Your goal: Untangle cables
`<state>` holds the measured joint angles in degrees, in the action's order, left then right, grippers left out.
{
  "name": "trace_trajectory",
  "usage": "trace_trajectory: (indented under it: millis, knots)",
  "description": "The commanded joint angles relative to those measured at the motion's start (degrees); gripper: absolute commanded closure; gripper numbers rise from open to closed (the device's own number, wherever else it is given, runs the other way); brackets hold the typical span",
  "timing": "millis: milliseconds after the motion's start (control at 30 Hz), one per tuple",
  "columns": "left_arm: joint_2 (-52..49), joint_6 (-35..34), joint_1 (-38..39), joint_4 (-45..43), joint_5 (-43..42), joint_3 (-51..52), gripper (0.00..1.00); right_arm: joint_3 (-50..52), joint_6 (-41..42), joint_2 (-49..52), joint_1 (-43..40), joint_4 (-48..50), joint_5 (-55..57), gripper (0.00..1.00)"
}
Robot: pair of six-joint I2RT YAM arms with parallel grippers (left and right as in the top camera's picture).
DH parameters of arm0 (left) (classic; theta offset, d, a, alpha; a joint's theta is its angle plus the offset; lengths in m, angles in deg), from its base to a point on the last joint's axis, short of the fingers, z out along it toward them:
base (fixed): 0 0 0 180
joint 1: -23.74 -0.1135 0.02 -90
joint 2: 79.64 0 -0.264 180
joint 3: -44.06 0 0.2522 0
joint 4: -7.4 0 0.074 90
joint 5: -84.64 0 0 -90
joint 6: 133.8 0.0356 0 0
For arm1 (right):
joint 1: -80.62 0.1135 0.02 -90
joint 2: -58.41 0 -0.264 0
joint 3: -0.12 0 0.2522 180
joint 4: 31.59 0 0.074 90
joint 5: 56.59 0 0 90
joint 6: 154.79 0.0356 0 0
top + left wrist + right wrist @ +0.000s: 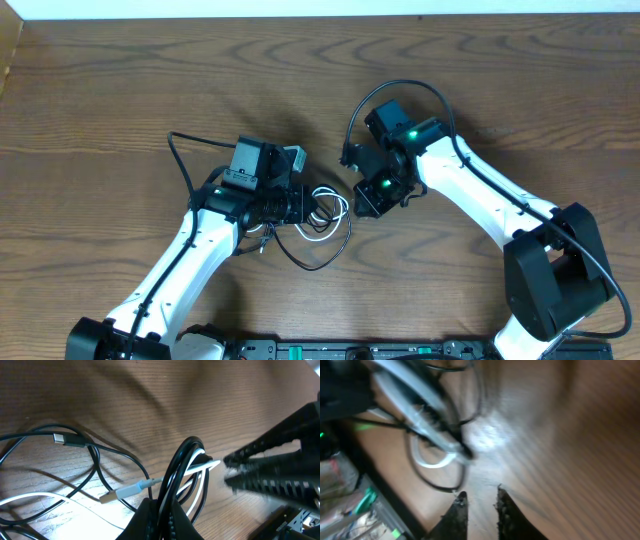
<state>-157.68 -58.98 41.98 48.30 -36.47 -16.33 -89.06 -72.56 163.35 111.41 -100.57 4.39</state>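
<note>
The left jaws grip the cables (325,208), which lie just beside the slightly parted, empty right jaws, toward the desk's (120,80) left edge.

The cables (330,212) are a small tangle of thin black and thin white cords on the table (120,90), between my two arms. A few black strands (177,462) and a white strand (200,467) stand up together in a tight arched loop, pinched at the base in my left gripper (162,512). More black cord lies flat in loose, crossing loops, and one end carries a small dark plug (62,439). A pale cord ends in a grey plug (120,493) with a gold-coloured tip, lying over the black loops. From my right wrist the loops (437,460) are blurred.
</note>
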Motion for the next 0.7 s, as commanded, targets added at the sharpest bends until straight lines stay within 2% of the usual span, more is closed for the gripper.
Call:
trace_trajectory:
  millis: [0,133,267,367,533,600,667]
  knots:
    - [-0.2,-0.3,0.2,0.3,0.8,-0.5,0.93,-0.3,-5.0,-0.6,-0.1,-0.3,-6.7,0.78]
    - [-0.2,-0.5,0.2,0.3,0.7,-0.5,0.93,-0.3,-5.7,-1.4,-0.9,-0.7,-8.5,0.6]
    - [-0.2,-0.6,0.2,0.3,-1.2,-0.5,0.93,-0.3,-6.5,-1.9,-1.1,1.0,-8.8,0.59]
    - [-0.2,-0.5,0.2,0.2,-5.6,-0.5,0.93,-0.3,-6.5,-1.9,-1.1,3.0,-7.7,0.61]
    - [-0.2,-0.5,0.2,0.3,-7.5,-0.5,0.93,-0.3,-6.4,-1.9,-1.0,5.8,-5.9,0.65]
    - [-0.2,-0.5,0.2,0.3,-7.5,-0.5,0.93,-0.3,-6.4,-1.9,-1.0,6.0,-5.9,0.71]
    - [-0.2,-0.5,0.2,0.2,-7.5,-0.5,0.93,-0.3,-6.0,-1.9,-1.0,5.9,-5.9,0.84]
